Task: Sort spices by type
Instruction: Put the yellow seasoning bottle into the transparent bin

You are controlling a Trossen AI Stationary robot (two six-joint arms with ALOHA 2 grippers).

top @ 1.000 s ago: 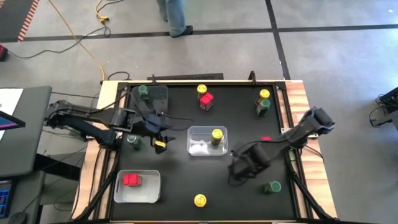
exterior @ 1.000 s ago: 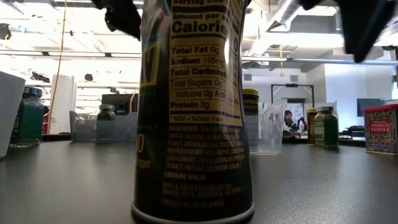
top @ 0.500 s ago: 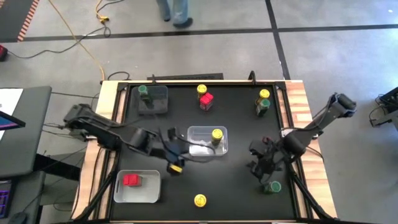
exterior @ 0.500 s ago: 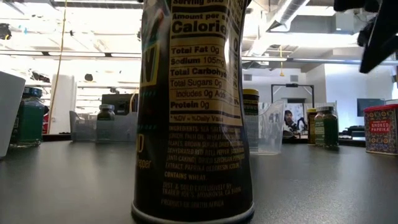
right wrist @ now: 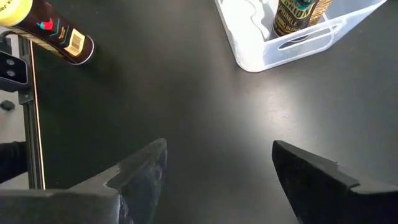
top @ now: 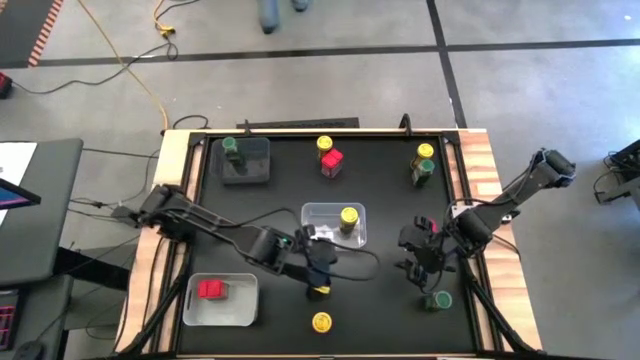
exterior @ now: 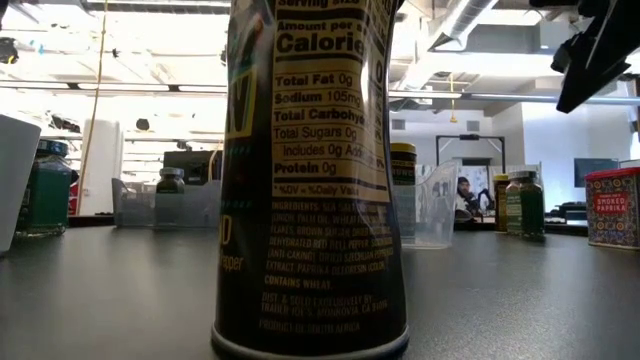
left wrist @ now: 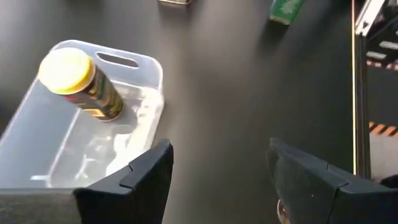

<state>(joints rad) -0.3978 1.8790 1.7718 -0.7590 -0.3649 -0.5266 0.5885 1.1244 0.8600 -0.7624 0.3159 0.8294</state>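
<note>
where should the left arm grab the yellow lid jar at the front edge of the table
Grip the yellow-lidded jar around its round body just under the lid, coming straight down from above. It stands upright and alone, so the open fingers of the left gripper, just behind it, can straddle it freely.

High cam: straight down on the whole table (top: 390, 300). Low cam: at table height, lens almost against one yellow-lidded jar (exterior: 310, 180), room behind. Both wrist cams look steeply down from close above the table, each catching the clear bin (left wrist: 37, 140) with a yellow-lidded jar inside; we see that bin (top: 318, 228) in high too.
</note>
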